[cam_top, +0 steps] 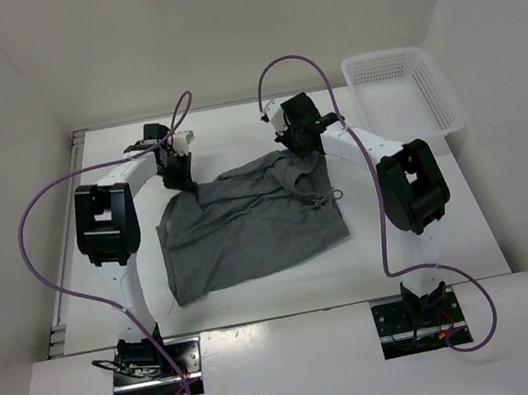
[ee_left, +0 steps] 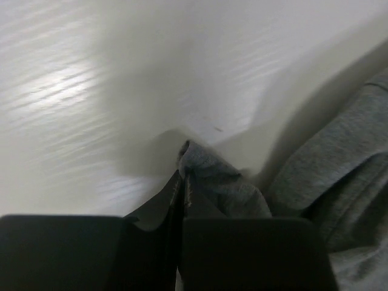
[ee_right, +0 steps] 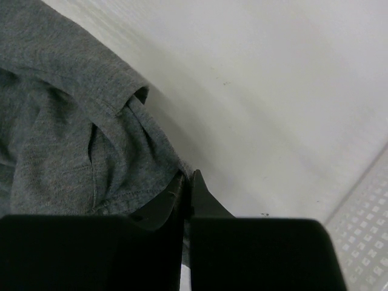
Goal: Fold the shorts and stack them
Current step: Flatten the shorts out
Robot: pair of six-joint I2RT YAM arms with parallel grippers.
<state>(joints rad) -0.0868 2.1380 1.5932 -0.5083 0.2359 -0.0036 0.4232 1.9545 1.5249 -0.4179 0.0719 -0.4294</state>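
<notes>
— Where does the left gripper [ee_left: 183,176] stand?

— Its two black fingers are pressed together, with a bunched corner of the grey shorts [ee_left: 213,177] caught at the tips. In the wrist view the cloth pokes out toward 12 o'clock. More of it trails off toward 3 o'clock over the white table [ee_left: 73,91].

— And the right gripper [ee_right: 187,177]?

— Much the same: fingers together, nipping the edge of the cloth. From that wrist the fabric spreads toward 9 and 10 o'clock in soft folds. The perforated white plastic of the basket [ee_right: 364,224] shows at 4 o'clock.

— From above, where do they sit on the garment?

— Take the middle of the shorts as the dial. The left gripper holds the far edge at about 10 o'clock, the right one at about 1 o'clock. Between the two, the far edge is ruffled. The rest lies spread on the table toward 6 and 7 o'clock, a little skewed. The thin drawstring [cam_top: 329,197] loops out at 3 o'clock.

— The basket?

— At 2 o'clock from the shorts, in the table's far right corner, apart from the cloth.

— And the arms?

— Each rises from its base at the near edge, on the 6 o'clock side, and bends inward. A purple cable [cam_top: 36,230] loops along each.
</notes>
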